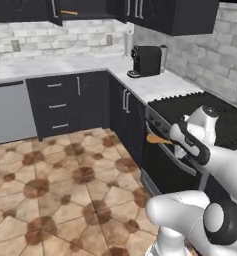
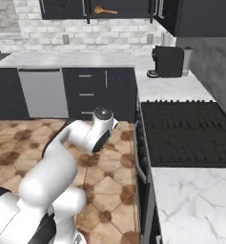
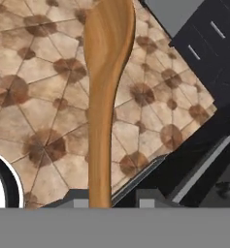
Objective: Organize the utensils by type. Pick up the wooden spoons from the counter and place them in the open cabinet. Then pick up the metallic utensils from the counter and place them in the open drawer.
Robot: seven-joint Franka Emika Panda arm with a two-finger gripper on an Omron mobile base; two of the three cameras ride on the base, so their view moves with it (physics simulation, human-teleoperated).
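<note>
Wooden spoon [image 3: 105, 97] jutting straight out from the gripper [image 3: 111, 201], jaws clamping its handle, hanging above tiled floor [image 3: 34, 72], another spoon [image 2: 105, 10] lying in the open cabinet [image 2: 119, 8]

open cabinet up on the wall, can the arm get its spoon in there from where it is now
Probably not yet. The claw, shut on a wooden spoon, sits low beside the stove, over the floor. The open cabinet, with another spoon inside, lies high across the room. Nothing blocks the way; it looks too far.
</note>
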